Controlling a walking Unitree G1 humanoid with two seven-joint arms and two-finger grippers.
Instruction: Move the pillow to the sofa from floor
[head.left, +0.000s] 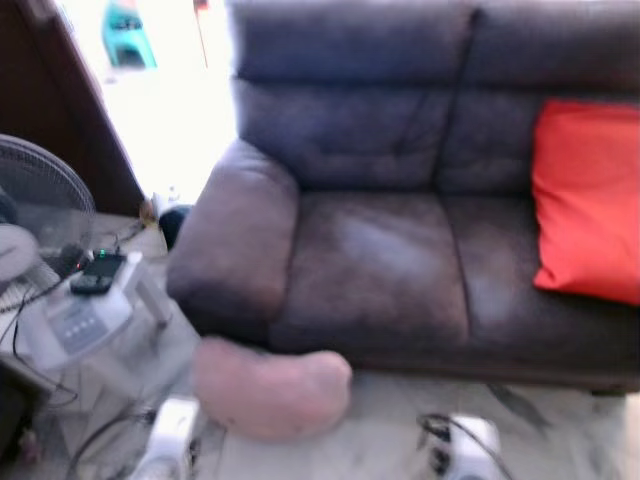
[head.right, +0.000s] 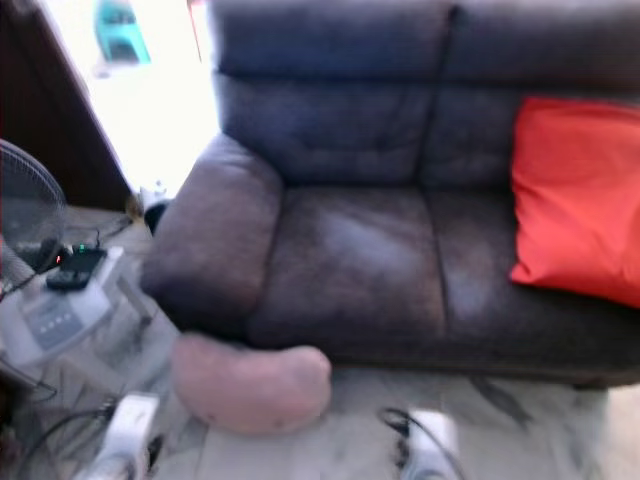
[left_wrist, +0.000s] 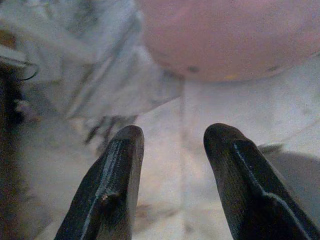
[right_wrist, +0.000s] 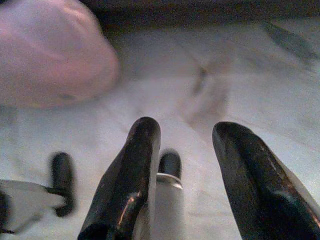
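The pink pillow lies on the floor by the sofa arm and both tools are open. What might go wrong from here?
1. The pink pillow is round and bulky, and the left tool and right tool have narrow openings, so a one-sided pinch may slip.
2. Loose cables and a small table with a phone stand close on the left; the left arm may snag them.
3. The views are blurred, so aim may be off.

Blurred frames — blown-out backlight upper left
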